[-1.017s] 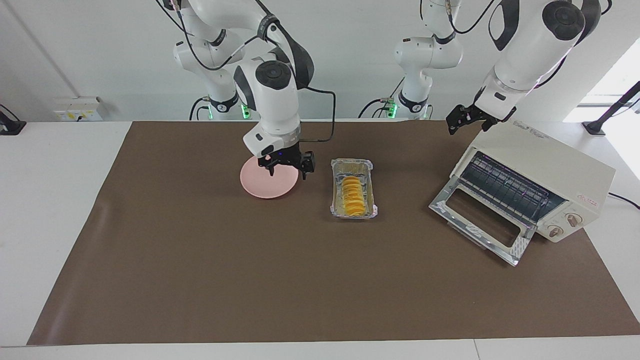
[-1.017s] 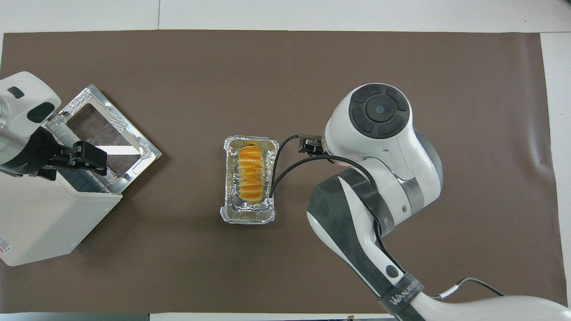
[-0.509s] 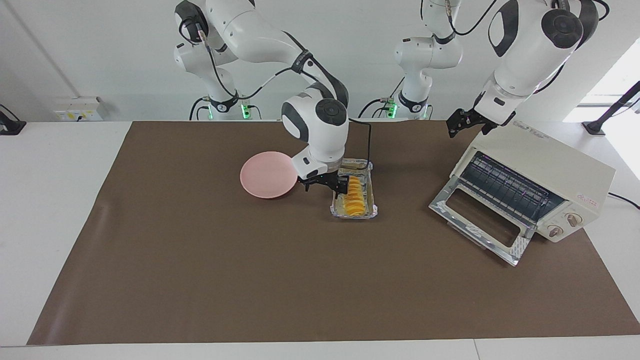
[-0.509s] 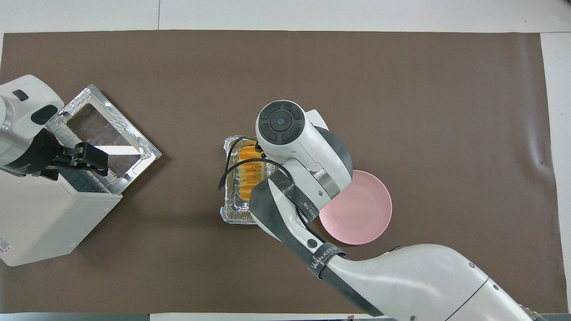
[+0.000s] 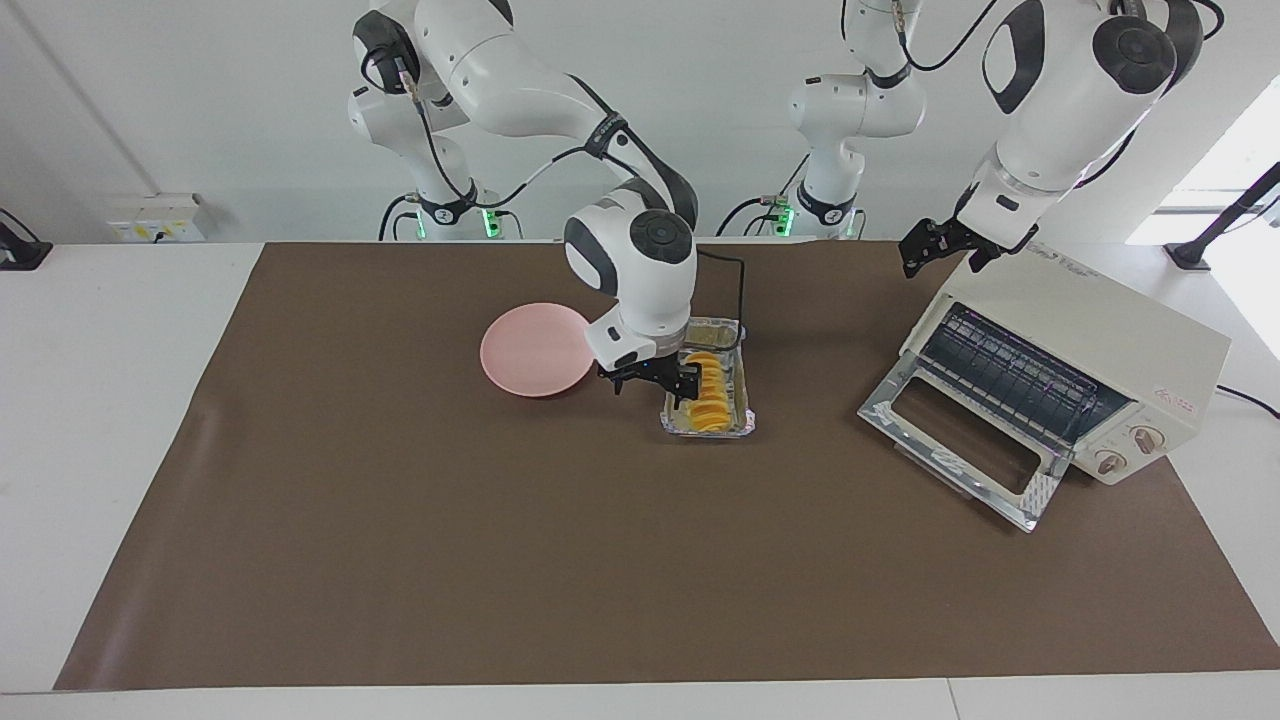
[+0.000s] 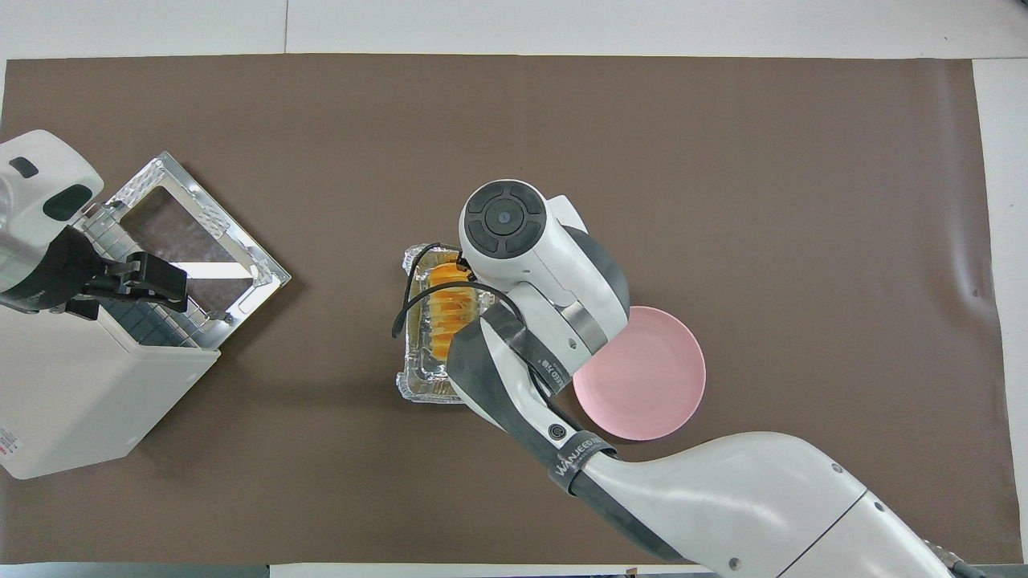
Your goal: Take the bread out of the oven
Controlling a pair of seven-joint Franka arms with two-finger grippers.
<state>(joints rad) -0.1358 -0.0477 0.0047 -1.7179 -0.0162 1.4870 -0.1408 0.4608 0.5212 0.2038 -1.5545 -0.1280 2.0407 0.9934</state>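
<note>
Right tool (image 5: 652, 381), jaws apart, over bread (image 5: 708, 398) in tray (image 5: 738, 424)

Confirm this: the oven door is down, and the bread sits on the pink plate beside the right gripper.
Wrong in one respect: the bread sits in the foil tray, not on the pink plate. The facing view shows it. The oven door is down, and the right gripper is beside the bread.

place: robotics lab | evidence: two white Franka arms (image 5: 520, 70) on bases at the tabletop's (image 5: 120, 400) robot-side edge, cables trailing | brown mat (image 5: 500, 560) covering the white tabletop | bare white wall, socket box (image 5: 155, 217) | kitchen props only: toaster oven (image 5: 1080, 350), pink plate (image 5: 530, 350)
</note>
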